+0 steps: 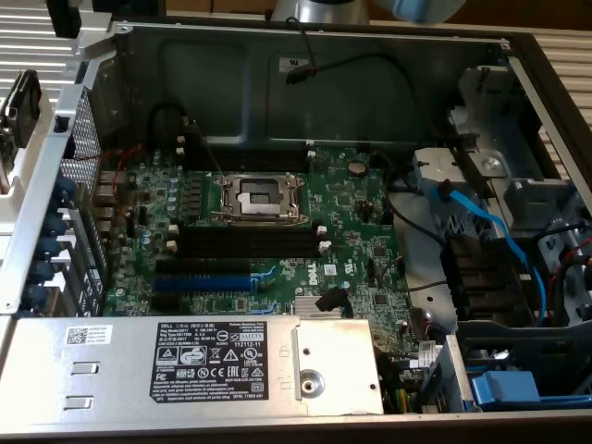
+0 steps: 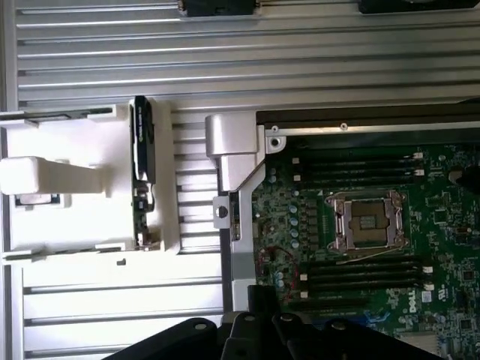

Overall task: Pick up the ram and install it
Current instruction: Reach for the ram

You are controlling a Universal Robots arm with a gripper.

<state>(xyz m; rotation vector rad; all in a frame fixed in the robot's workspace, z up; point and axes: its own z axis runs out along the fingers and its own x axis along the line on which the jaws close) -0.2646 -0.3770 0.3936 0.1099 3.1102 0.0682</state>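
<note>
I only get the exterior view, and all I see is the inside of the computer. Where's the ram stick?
Observer: The ram stands on its edge in a white holder, outside the case.
Operator: What's the holder sitting on?
Observer: A ribbed metal table, right beside the case.
Operator: Is the robot grabbing the ram?
Observer: No. The gripper has its jaws shut and is apart from the ram, which rests in the holder.
</note>
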